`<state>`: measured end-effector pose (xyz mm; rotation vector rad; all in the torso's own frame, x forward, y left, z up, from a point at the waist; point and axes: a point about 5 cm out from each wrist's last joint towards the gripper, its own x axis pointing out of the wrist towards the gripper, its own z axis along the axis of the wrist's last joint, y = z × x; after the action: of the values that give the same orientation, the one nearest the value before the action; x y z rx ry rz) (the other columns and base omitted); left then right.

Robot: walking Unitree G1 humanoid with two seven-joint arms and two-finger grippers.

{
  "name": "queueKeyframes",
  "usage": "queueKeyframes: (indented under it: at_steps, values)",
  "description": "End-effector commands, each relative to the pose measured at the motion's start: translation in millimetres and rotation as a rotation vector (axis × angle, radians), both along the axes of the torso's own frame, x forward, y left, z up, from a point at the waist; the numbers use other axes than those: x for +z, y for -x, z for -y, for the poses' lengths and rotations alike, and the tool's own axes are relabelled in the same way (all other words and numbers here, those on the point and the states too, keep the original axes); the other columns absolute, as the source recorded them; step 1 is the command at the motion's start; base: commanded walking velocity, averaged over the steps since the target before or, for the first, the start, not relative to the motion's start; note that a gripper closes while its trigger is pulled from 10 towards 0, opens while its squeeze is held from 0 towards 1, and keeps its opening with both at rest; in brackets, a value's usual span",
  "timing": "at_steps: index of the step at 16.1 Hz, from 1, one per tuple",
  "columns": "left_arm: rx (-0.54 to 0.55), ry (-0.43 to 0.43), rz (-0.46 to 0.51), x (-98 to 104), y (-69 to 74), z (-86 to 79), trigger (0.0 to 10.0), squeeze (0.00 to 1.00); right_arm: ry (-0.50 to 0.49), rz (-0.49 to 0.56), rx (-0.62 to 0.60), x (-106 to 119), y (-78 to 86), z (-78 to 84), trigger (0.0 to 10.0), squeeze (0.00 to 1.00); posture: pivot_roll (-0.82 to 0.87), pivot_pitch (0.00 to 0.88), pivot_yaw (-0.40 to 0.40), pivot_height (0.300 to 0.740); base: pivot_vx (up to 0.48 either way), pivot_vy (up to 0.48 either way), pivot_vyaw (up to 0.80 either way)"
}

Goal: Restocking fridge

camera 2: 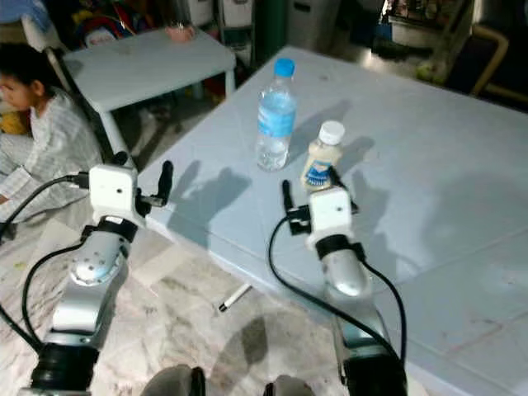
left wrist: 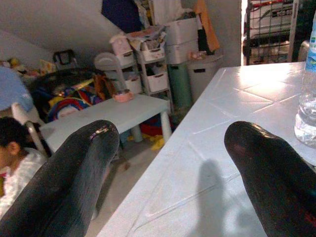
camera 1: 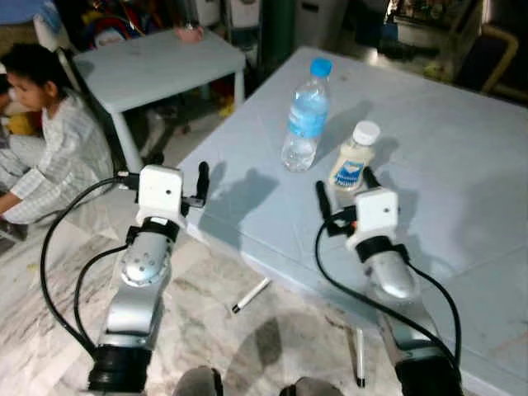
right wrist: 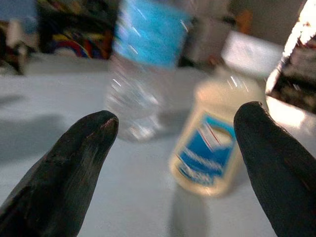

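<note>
A clear water bottle (camera 1: 305, 115) with a blue cap and label stands upright on the pale blue table (camera 1: 462, 165). Just right of it stands a small cream mayonnaise bottle (camera 1: 353, 157) with a white cap and blue label. My right gripper (camera 1: 345, 188) is open just in front of the mayonnaise bottle, above the table; in the right wrist view that bottle (right wrist: 212, 148) lies ahead between the fingers, apart from them, with the water bottle (right wrist: 143, 64) behind. My left gripper (camera 1: 163, 177) is open off the table's left corner, holding nothing, with the water bottle (left wrist: 307, 98) at the picture's edge.
A person in a light shirt (camera 1: 49, 140) sits on the floor at the left. A small pale table (camera 1: 157, 62) stands beyond. Two pens (camera 1: 250, 294) (camera 1: 360, 356) lie on the marble floor near the table edge. Storage shelves and bins (left wrist: 158, 64) line the far wall.
</note>
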<state>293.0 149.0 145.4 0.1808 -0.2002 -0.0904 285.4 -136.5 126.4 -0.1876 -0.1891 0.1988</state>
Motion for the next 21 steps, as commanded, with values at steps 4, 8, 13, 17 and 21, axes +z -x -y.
queueKeyframes:
  at_steps: [4,8,13,17,21]
  values:
    - [0.037,-0.049,0.020,9.6,-1.1,-2.3,10.0,0.00,-0.006,0.186,0.042,53.8,-12.6,-5.4,10.0,0.00,0.06,0.128,-0.019,0.740,0.000,0.000,0.00]
    - [0.024,-0.024,0.010,5.2,5.8,-0.2,10.0,0.00,-0.015,0.225,-0.003,70.4,-19.2,4.0,10.0,0.00,0.05,0.129,-0.023,0.740,0.248,0.148,0.00]
    - [-0.003,-0.013,0.024,9.5,4.6,4.7,10.0,0.00,0.045,0.289,-0.050,79.4,-14.9,4.8,10.0,0.00,0.04,0.119,-0.020,0.740,0.417,0.107,0.00]
    - [-0.021,0.001,0.044,13.3,2.9,7.1,10.0,0.00,0.078,0.325,-0.081,85.0,-14.1,6.7,10.0,0.00,0.04,0.114,-0.021,0.740,0.108,0.000,0.00]
    - [-0.013,0.006,0.043,12.1,4.6,5.3,10.0,0.00,0.086,0.335,-0.062,87.0,-14.1,1.7,10.0,0.00,0.05,0.110,-0.028,0.740,0.000,0.000,0.00]
